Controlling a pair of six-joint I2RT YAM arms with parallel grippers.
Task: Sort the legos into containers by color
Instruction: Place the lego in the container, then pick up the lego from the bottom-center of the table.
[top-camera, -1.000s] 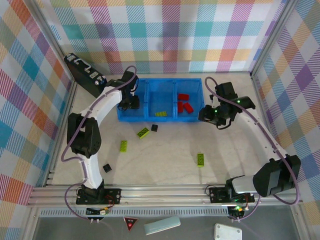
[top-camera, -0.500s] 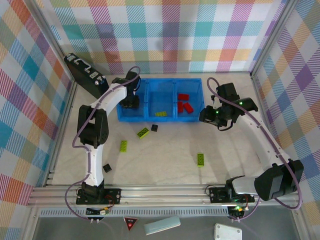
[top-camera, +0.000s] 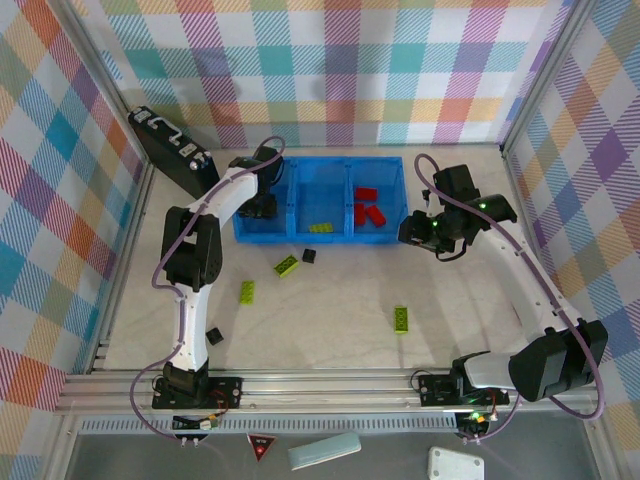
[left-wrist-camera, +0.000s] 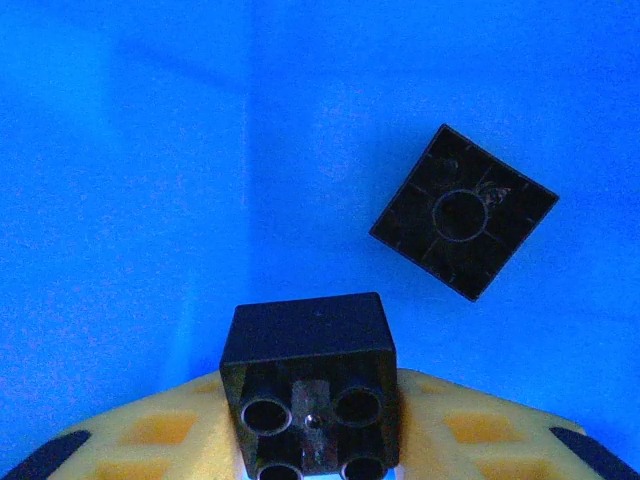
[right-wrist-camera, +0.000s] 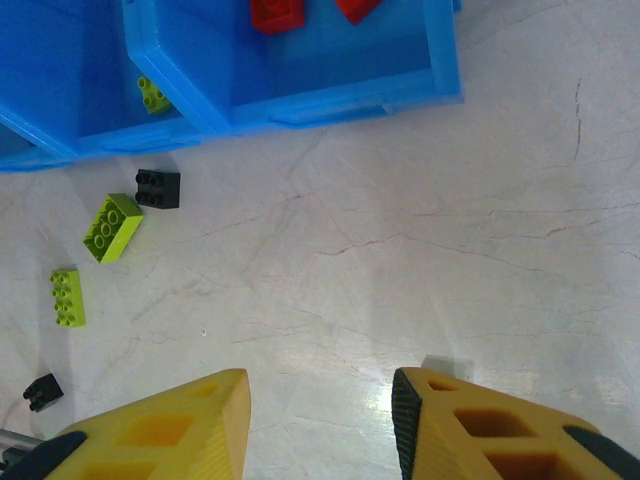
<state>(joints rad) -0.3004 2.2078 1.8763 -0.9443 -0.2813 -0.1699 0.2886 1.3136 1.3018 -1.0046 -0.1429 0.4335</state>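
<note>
Black brick (left-wrist-camera: 308, 385), pinched in your left gripper (top-camera: 262, 208), hangs over the container (left-wrist-camera: 130, 180) because a matching brick (left-wrist-camera: 463, 211) lies there; your right gripper (right-wrist-camera: 320, 420) hovers parted, empty.

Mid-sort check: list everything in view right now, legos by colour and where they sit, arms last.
blue tray: one, three compartments, far centre of table
red legos: three, right compartment
lime lego in tray: one, middle compartment
black lego on tray floor: one, left compartment
loose lime legos: three, on table in front of tray
loose black legos: two, one near tray front, one near left arm's base
black case: one, white markings, far left corner
left gripper: in left compartment, shut on held black lego
right gripper: open, empty, over table right of tray
</note>
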